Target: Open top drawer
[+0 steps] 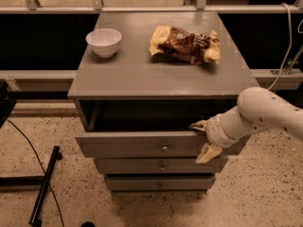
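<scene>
The gripper (203, 139), at the 3 o'clock end of the top drawer (137, 144), covers part of its front. The drawer's inside is lost in shadow. The arm (265, 112) is cut off at 3 o'clock.

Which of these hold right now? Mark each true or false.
1. The top drawer stands partly open. True.
2. The gripper is on the knob. False: it is at the right end of the drawer front, fingers apart, and the knob is free.
3. The bowl sits inside the drawer. False: it stands on the cabinet top.
4. A snack bag lies on the cabinet top. True.
</scene>
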You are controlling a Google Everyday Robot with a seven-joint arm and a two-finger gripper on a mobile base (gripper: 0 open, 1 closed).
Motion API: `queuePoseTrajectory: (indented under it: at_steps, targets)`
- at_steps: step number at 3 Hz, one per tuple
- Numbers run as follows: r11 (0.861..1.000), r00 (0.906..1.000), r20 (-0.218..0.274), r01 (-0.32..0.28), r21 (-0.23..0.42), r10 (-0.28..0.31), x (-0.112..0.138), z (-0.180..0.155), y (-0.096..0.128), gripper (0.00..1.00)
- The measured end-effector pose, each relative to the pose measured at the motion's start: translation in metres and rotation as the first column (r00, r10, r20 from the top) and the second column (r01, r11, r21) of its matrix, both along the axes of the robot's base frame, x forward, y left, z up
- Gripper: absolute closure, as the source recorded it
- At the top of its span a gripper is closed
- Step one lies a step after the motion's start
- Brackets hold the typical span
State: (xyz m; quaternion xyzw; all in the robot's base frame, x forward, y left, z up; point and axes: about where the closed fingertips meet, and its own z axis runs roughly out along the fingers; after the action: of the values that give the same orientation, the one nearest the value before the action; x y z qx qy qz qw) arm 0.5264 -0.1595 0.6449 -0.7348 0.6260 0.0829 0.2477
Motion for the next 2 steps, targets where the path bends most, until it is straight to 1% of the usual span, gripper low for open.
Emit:
queuePoseTrajectory:
  at_steps: [1, 2]
  targets:
    - [1.0, 0.9997, -0.014, -0.018, -0.016, 0.018, -0.02, 0.005, 0.0, 0.38]
    - [0.999, 0.998, -0.049, -0.042, -0.024, 0.041, -0.048, 0.008, -0.001, 0.44]
